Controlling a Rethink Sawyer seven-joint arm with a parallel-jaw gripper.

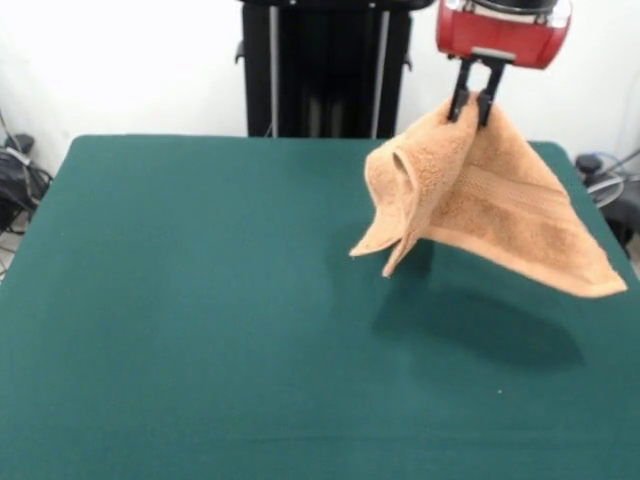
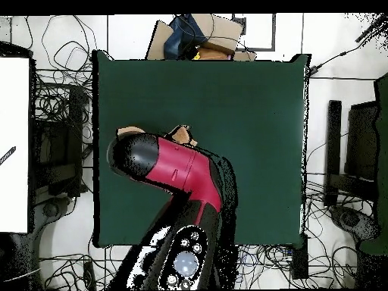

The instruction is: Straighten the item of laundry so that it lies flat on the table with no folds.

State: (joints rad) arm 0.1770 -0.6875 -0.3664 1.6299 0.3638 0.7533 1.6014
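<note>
Above the far right part of the counter (image 1: 200, 330), the gripper (image 1: 475, 103) has its two dark fingers pinched on the top of the towel (image 1: 490, 205), which hangs from them in the air. Its cloth drapes down in a rough tent shape: one long corner points down toward the counter's right edge, and a folded, curled flap hangs on the left side. A woven band runs across the wide face. From the front I can tell that the lowest corner floats clear of the green top; a soft shadow lies on the felt below.

Only the red end of the arm (image 1: 503, 30) shows in the front view; everything higher is cut off at the top edge. From overhead the red and black arm (image 2: 178, 170) covers nearly all of the towel, so just small tan bits (image 2: 182, 135) peek out beside its black end, and the gripper itself is hidden beneath.

Dark green felt covers the counter, bare apart from the shadow. Behind it stands the black pedestal (image 1: 325, 65) against a white wall. Tangled cables (image 2: 53, 98) lie on the pale floor around the counter, and some cardboard and dark clutter (image 2: 198, 34) sits past its near edge.
</note>
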